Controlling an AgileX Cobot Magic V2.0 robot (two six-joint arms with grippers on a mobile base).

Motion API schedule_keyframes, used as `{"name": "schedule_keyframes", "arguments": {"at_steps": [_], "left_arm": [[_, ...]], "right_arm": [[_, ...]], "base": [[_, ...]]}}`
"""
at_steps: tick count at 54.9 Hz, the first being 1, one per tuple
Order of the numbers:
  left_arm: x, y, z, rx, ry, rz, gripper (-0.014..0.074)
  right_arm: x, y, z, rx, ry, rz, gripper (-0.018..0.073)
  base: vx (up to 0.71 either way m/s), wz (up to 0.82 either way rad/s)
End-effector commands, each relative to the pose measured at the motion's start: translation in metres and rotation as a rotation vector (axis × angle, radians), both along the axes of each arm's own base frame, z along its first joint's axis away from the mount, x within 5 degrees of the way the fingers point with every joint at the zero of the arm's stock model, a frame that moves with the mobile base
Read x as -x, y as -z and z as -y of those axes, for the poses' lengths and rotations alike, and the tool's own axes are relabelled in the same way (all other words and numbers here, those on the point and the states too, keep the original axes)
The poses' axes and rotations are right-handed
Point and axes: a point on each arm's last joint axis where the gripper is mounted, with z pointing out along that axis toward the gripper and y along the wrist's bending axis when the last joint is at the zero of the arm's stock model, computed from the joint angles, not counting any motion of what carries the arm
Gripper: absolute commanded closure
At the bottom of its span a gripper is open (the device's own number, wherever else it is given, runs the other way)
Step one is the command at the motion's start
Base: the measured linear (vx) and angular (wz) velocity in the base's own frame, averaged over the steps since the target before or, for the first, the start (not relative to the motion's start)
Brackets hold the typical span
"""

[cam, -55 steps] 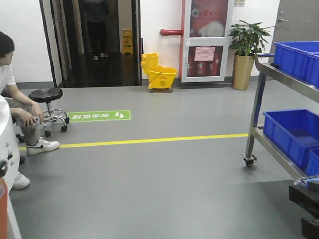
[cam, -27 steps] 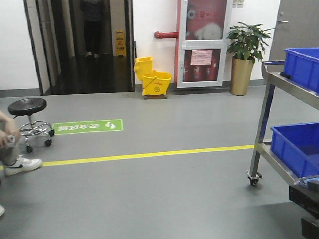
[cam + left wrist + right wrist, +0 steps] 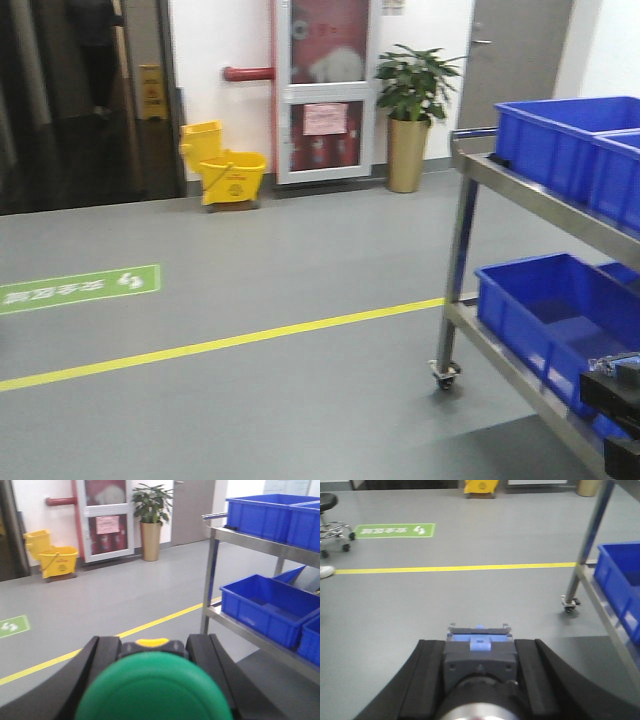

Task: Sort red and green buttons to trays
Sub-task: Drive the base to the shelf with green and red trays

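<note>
My left gripper [image 3: 153,645] is shut on the green button [image 3: 152,687]. Its round green cap fills the bottom of the left wrist view, and its black-and-yellow body sits between the black fingers [image 3: 102,655]. My right gripper [image 3: 480,645] is shut on the dark grey button [image 3: 479,662], whose blocky body has a blue clip on its far end. In the front view that gripper's dark bulk [image 3: 615,410] pokes in at the bottom right corner. Both buttons hang above the grey floor. The trays are out of view.
A steel wheeled cart [image 3: 460,250] stands at the right with deep blue crates on its top shelf [image 3: 560,140] and lower shelf [image 3: 545,300]. A yellow mop bucket [image 3: 225,165] and a potted plant [image 3: 410,110] stand by the far wall. A stool [image 3: 330,510] is at far left.
The front view has swung to the right: the seated person and stool have left it, and the cart now looms larger. Both grippers still hold their buttons.
</note>
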Motion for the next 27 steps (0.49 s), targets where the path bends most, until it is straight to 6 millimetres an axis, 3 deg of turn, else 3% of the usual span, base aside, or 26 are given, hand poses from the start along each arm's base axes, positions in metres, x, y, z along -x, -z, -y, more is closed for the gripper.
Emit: {"name": "schedule_keyframes", "arguments": {"at_steps": [1, 27], "left_arm": [[0.0018, -0.0178, 0.0013, 0.052, 0.014, 0.108, 0.0596], [0.0018, -0.0178, 0.0013, 0.052, 0.014, 0.108, 0.0596]], "right_arm": [[-0.0001, -0.0191, 0.0004, -0.022, 0.006, 0.125, 0.0568], [0.0, -0.0188, 0.0004, -0.022, 0.005, 0.121, 0.0568]], "base": [[0.38, -0.46], [0.35, -0.6]]}}
